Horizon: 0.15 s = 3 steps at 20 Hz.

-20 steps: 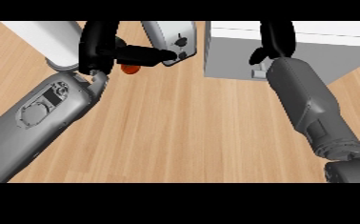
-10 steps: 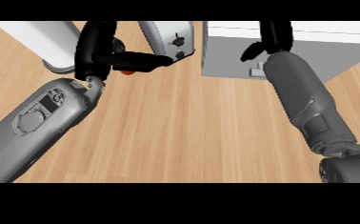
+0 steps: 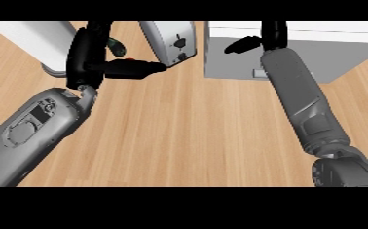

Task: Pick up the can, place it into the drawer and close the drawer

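Note:
The can (image 3: pixel 130 59) shows only as a small red sliver at the upper left; the rest is hidden behind my left hand's thumb. That hand's fingers point ahead to the left of it and its thumb (image 3: pixel 138 69) lies across it from below. The drawer (image 3: pixel 237 60) is a white and grey box at the upper right with a small handle (image 3: pixel 257 72) on its front. My right hand (image 3: pixel 271 34) rests above the drawer at the view's top edge, thumb out to the left, holding nothing.
A grey toaster-like appliance (image 3: pixel 173 40) stands between the left hand and the drawer. A white appliance (image 3: pixel 39 40) stands at the far left. Bare wooden counter (image 3: pixel 187 125) stretches between my two forearms.
The left hand's thumb has swung down across the can, which showed more red before and is now almost hidden. The right hand has moved a little to the left.

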### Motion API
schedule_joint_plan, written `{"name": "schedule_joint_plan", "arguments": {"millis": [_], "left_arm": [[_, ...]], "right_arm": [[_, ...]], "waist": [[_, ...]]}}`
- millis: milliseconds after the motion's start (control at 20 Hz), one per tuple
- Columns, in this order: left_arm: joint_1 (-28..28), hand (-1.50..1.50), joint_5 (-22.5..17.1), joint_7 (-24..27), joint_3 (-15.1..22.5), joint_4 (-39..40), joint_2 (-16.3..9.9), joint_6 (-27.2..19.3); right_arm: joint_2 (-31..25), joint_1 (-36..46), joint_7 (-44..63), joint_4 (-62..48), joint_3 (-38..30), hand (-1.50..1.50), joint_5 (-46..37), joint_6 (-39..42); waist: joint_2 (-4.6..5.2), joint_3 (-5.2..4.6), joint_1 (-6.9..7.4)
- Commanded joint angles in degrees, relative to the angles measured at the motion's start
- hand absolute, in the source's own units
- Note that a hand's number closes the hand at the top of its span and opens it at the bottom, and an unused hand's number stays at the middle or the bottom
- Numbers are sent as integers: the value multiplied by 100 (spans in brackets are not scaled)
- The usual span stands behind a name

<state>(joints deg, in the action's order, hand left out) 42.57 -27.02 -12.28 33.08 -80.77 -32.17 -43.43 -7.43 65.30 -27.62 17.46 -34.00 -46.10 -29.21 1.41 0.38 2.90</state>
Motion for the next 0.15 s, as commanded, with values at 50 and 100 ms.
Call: {"name": "schedule_joint_plan", "arguments": {"millis": [50,100], "left_arm": [[-327,-150,80,276,-113,35,-20,124],[-340,-150,89,-16,-74,-262,-66,-2]], "right_arm": [[264,631,142,101,-489,-150,661,121],[79,563,80,12,-488,-150,645,226]], "waist": [[-50,-34,20],[-59,-29,65]]}}
